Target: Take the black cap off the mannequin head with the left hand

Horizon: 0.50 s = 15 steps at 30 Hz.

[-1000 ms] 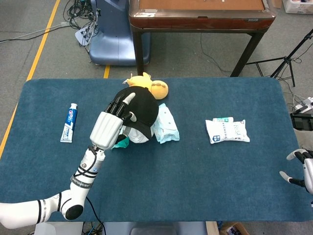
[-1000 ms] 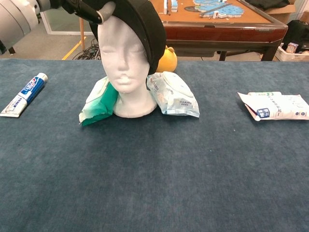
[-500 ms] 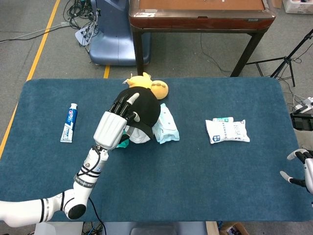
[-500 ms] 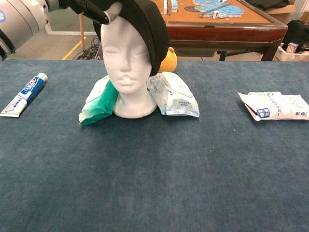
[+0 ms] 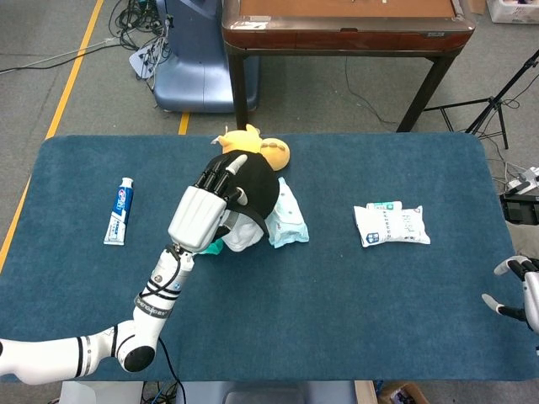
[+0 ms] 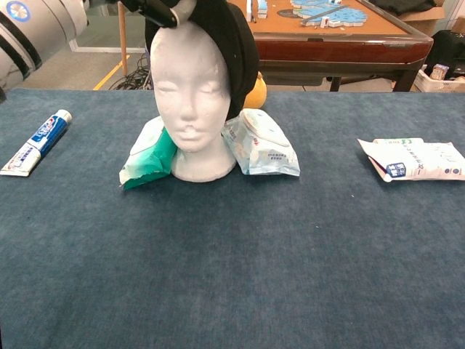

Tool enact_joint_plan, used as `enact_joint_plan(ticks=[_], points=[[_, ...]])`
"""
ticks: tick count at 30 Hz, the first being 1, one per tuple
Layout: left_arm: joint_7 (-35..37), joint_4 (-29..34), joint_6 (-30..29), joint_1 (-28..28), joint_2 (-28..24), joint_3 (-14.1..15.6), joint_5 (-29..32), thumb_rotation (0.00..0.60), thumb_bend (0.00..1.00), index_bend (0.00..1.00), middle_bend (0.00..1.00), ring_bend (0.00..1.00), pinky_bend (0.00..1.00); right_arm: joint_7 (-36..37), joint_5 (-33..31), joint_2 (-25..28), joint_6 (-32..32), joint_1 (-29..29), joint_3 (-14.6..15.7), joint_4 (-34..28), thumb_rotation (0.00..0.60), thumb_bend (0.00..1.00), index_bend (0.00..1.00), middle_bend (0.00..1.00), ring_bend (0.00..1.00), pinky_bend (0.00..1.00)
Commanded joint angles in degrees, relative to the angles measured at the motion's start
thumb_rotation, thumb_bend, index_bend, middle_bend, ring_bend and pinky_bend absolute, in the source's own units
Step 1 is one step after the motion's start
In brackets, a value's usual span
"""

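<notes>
Head view only: right hand (image 5: pixel 520 290), table (image 5: pixel 337 320) edge.

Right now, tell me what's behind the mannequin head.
Behind the mannequin head sits a yellow plush toy, partly showing at its side in the chest view. The black cap and the left hand cover the rest, so its lower part can't be seen.

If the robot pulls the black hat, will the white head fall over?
It might. The mannequin head looks like light foam, tall on a small base, so it could tip. The black cap looks soft and floppy, sitting askew on it. The left hand is on the cap.
</notes>
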<state>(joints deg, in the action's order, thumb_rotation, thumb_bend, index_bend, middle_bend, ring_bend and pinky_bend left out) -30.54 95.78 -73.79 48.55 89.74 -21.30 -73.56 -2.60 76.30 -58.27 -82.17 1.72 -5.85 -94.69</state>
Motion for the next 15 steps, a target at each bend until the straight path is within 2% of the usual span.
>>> enact_joint_plan(ticks=[1, 8, 9, 11, 15], points=[[-0.5, 0.1, 0.7, 0.6, 0.3, -0.8, 1.6, 0.600, 0.47, 0.70, 0.07, 0.04, 0.17, 0.0, 0.0, 0.0, 0.0, 0.0, 0.0, 0.0, 0.600, 0.07, 0.48, 0.39, 0.30, 0.37], [-4.8, 3.4, 1.6, 1.7, 0.1, -3.2, 9.2, 0.600, 0.47, 0.71, 0.07, 0.04, 0.17, 0.2, -0.1, 0.1, 0.1, 0.0, 0.0, 0.1, 0.600, 0.07, 0.48, 0.39, 0.30, 0.37], [-5.5, 3.7, 1.5, 1.9, 0.2, -3.3, 9.9, 0.600, 0.47, 0.71, 0.07, 0.04, 0.17, -0.4, -0.4, 1.1, -0.2, 1.1, -1.7, -3.9, 0.600, 0.07, 0.48, 0.39, 0.30, 0.37], [-6.7, 4.1, 1.1, 2.2, 0.3, -3.6, 11.2, 0.600, 0.47, 0.71, 0.07, 0.04, 0.17, -1.0, -2.1, 0.6, 1.0, 0.2, -0.3, -2.3, 0.600, 0.07, 0.48, 0.39, 0.30, 0.37], [-7.3, 4.7, 0.7, 2.7, 0.4, -3.9, 12.6, 0.600, 0.47, 0.71, 0.07, 0.04, 0.17, -0.5, -1.1, 0.3, 0.6, 0.2, -0.1, -1.1, 0.600, 0.07, 0.48, 0.39, 0.30, 0.37]])
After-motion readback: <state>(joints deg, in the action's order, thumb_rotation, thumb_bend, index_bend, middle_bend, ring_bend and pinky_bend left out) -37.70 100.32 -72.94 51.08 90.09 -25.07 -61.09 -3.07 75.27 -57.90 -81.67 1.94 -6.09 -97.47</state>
